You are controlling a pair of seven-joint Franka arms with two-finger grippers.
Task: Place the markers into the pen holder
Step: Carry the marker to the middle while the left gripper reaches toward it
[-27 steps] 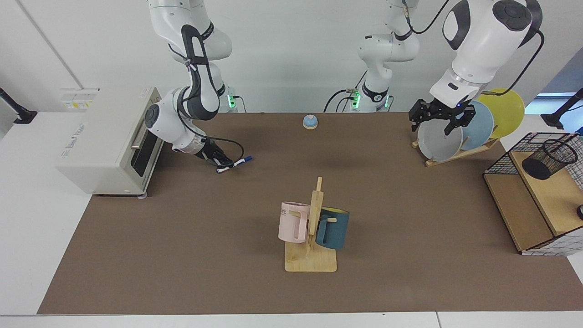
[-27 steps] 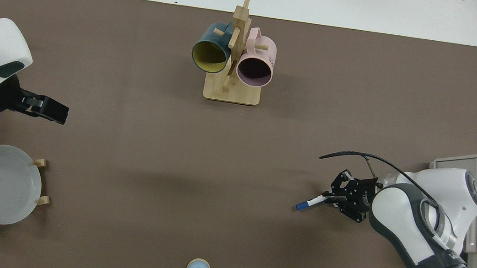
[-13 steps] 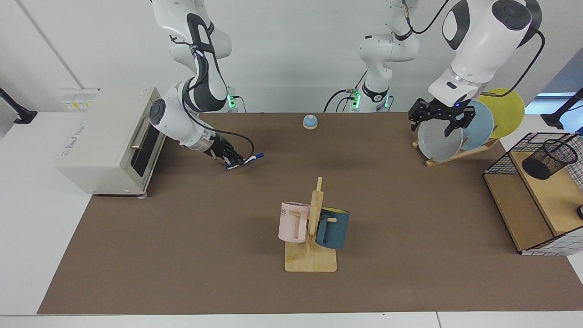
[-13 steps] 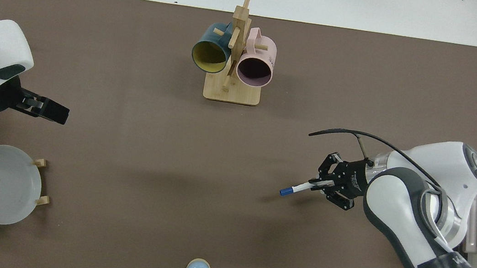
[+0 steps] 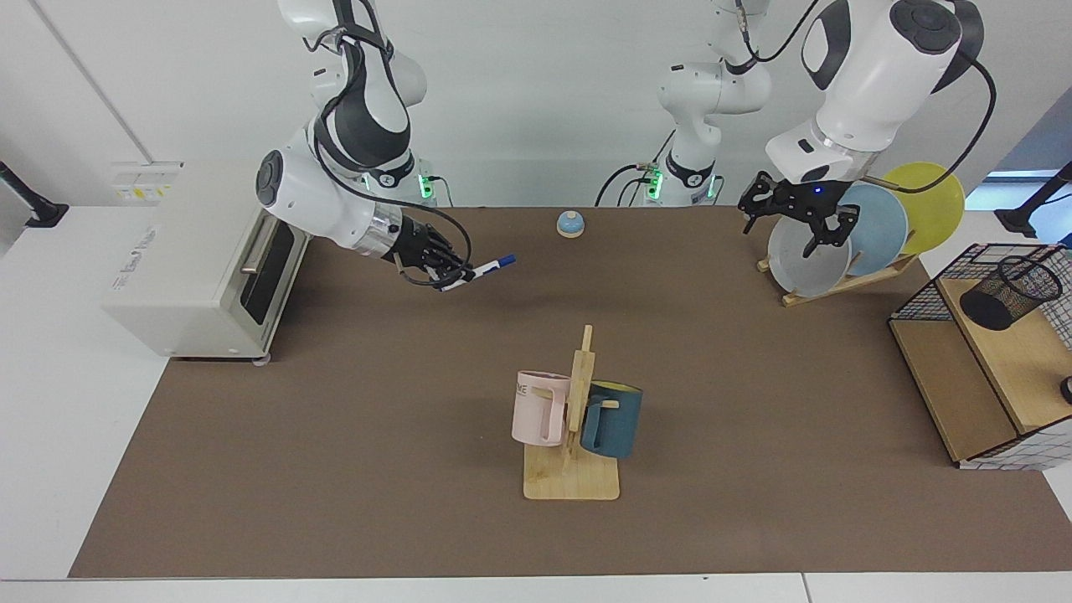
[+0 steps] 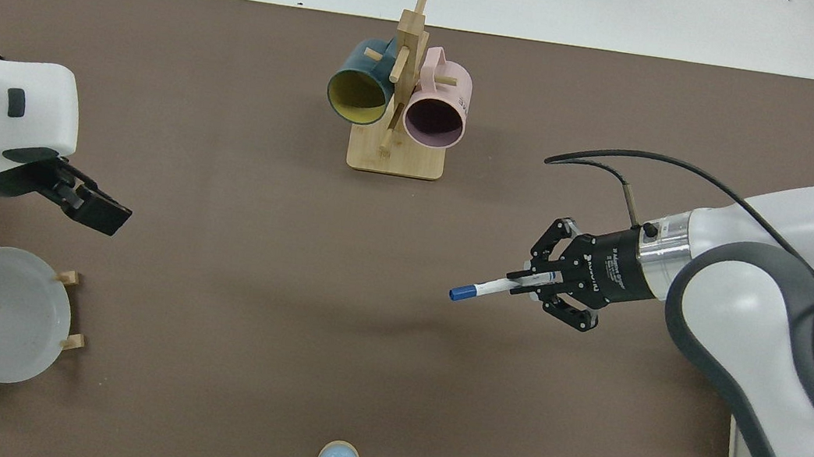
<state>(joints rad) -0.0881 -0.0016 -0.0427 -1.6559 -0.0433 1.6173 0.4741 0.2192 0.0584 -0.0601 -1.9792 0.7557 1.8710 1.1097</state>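
While the right hand [image 5: 452, 275] grips the marker [image 5: 486, 269] up in the air above the table [image 5: 335, 435], far from the pen holder [image 5: 1009, 293], the left hand [image 5: 796, 219] hangs with fingers spread just in front of the plates [image 5: 808, 255], also far from the pen holder

Robot lab: two bench-mounted arms [image 5: 352, 126], staged kitchenware (toaster oven [image 5: 201, 260], mugs [image 5: 578, 410]).

Brown mat [image 5: 335, 435] w/ mug rack [image 5: 572, 481], bell [image 5: 570, 224]
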